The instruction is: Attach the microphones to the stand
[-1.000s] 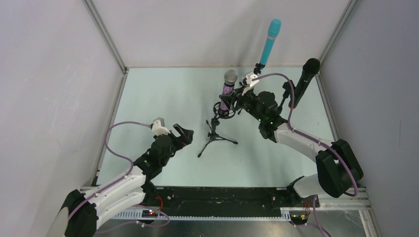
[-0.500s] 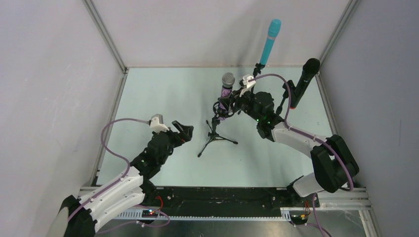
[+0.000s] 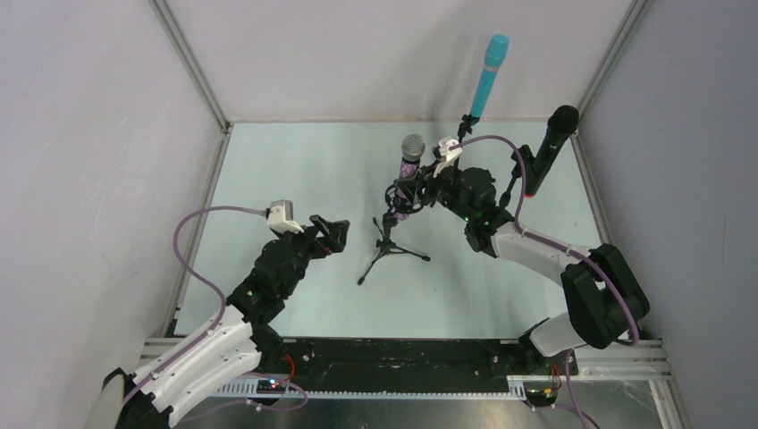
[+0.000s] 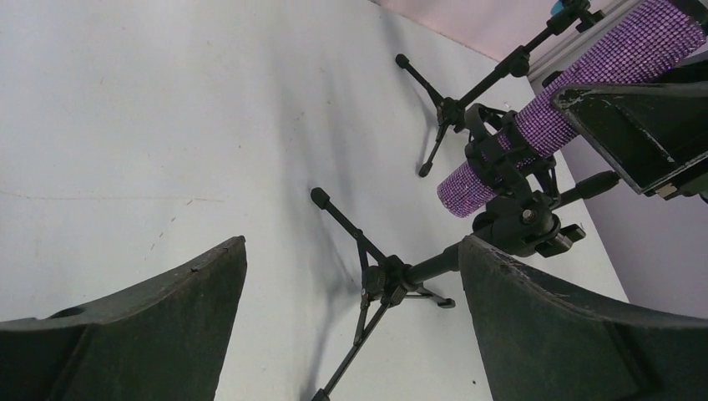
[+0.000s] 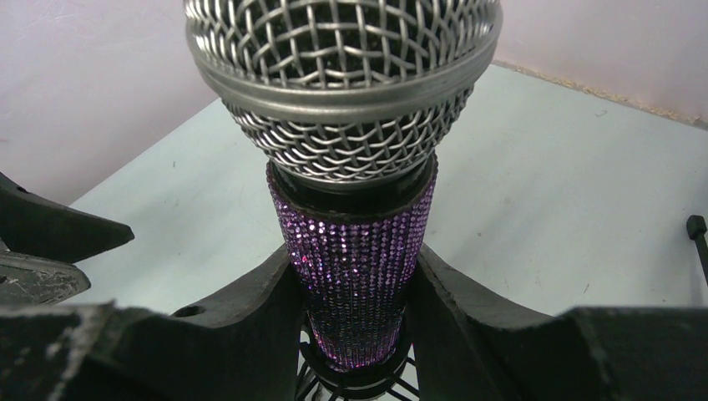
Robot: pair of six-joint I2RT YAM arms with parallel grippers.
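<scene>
The pale, matte worktop (image 3: pixel 295 170) carried a black tripod stand (image 3: pixel 390 246) on thin tubular legs. Farther back, the smooth cyan microphone (image 3: pixel 488 76) and the black microphone (image 3: pixel 550 143) leaned in stands of their own. The purple glitter microphone (image 5: pixel 351 242), a sequinned cylinder under a rounded silver mesh head, stood nearly upright with its lower end in the tripod stand's ring-shaped clip. The right gripper (image 3: pixel 413 190) clamped its barrel from both sides. The left gripper (image 3: pixel 335 234) hovered near the tripod, jaws spread wide, holding nothing.
</scene>
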